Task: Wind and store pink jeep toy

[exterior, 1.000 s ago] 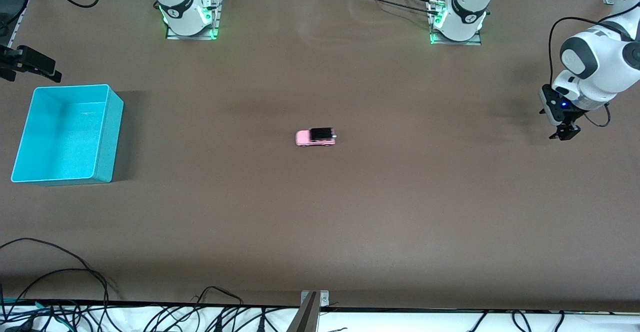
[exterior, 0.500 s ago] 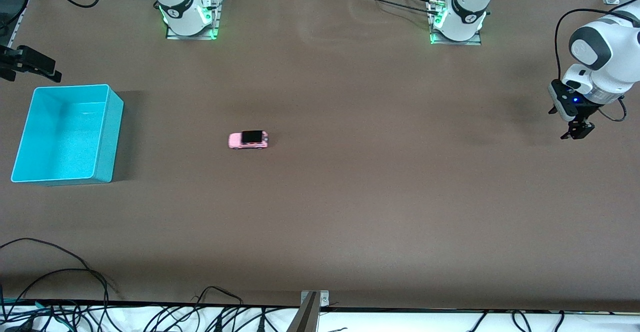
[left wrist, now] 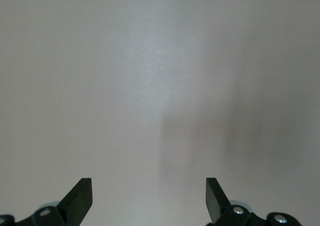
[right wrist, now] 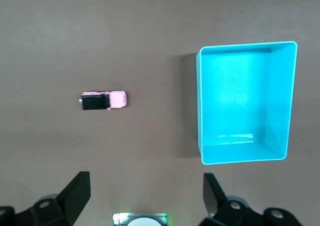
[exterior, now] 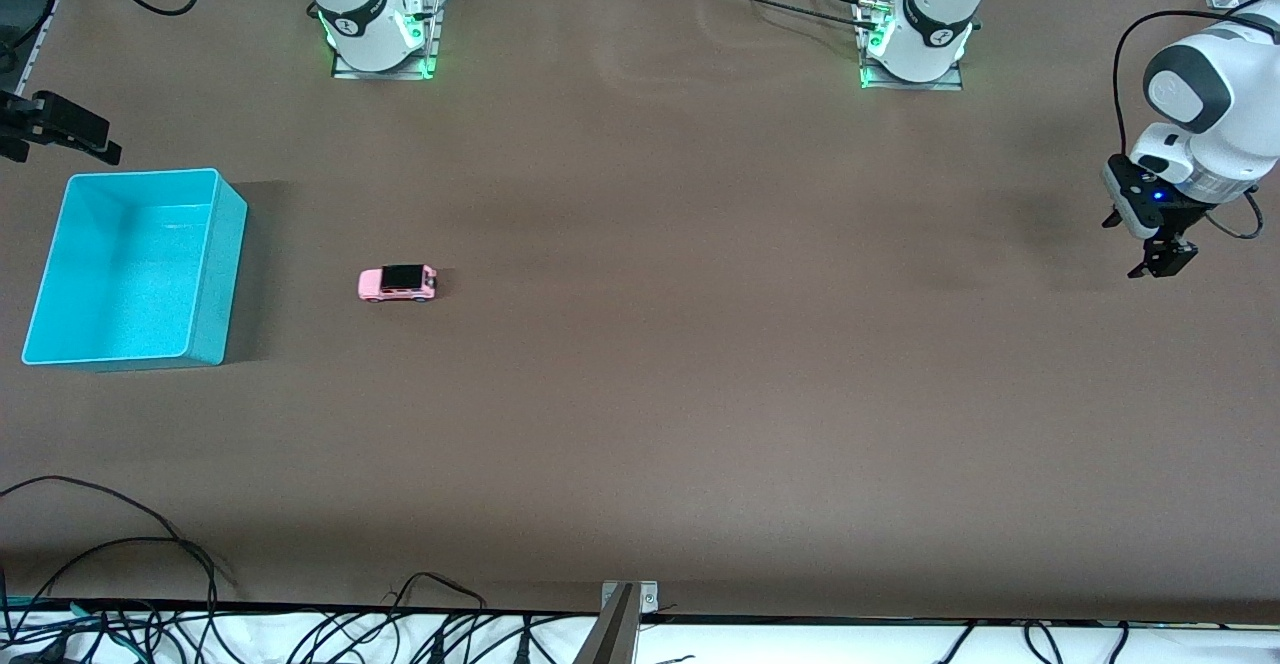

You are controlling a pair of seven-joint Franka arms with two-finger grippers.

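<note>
Standing on the counter (exterior: 700, 424), the pink jeep toy (exterior: 397, 283) is near the turquoise bin (exterior: 215, 274). Both the left gripper (exterior: 1160, 266) and the right gripper (right wrist: 145, 198) have open, empty jaws.

Front camera high, facing bases; right wrist looks down, sharing jeep (exterior: 397, 283), bin (exterior: 214, 274).

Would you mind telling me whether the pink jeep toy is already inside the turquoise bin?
No, the pink jeep toy stands on the bare table beside the turquoise bin, apart from it.
</note>
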